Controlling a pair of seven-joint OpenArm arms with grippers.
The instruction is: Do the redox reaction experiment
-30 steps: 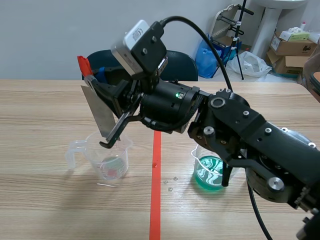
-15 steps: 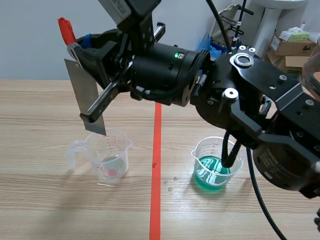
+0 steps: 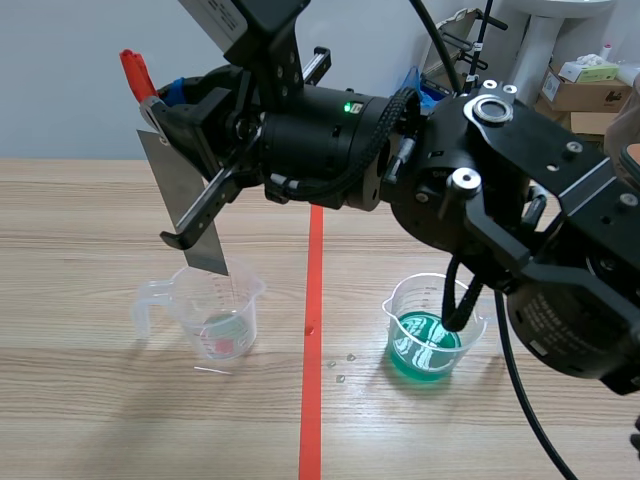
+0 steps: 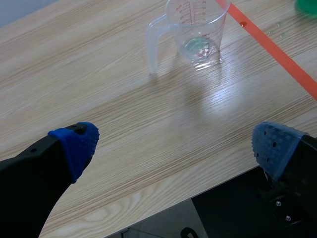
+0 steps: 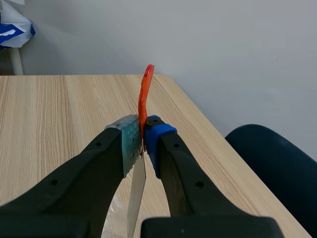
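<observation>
My right gripper (image 3: 165,105) reaches across from the right and is shut on a thin metal strip (image 3: 185,210) just below its red-taped top end. The strip hangs tilted, its lower corner at the mouth of a clear measuring beaker (image 3: 215,315) holding a little pale liquid. In the right wrist view the strip (image 5: 136,198) is pinched between the pads of my right gripper (image 5: 141,139). A second beaker (image 3: 430,330) of green liquid stands right of the tape line. My left gripper (image 4: 176,144) is open above bare table, well short of the clear beaker (image 4: 198,29).
An orange-red tape line (image 3: 312,330) runs down the table's middle, with small droplets (image 3: 340,365) beside it. A dark chair (image 3: 365,125) and cardboard boxes (image 3: 585,100) stand behind the table. The table's near edge (image 4: 198,193) lies under my left gripper.
The right arm lifted the strip up out of the clear beaker, then shifted it slightly right and down. Both beakers stayed put.
</observation>
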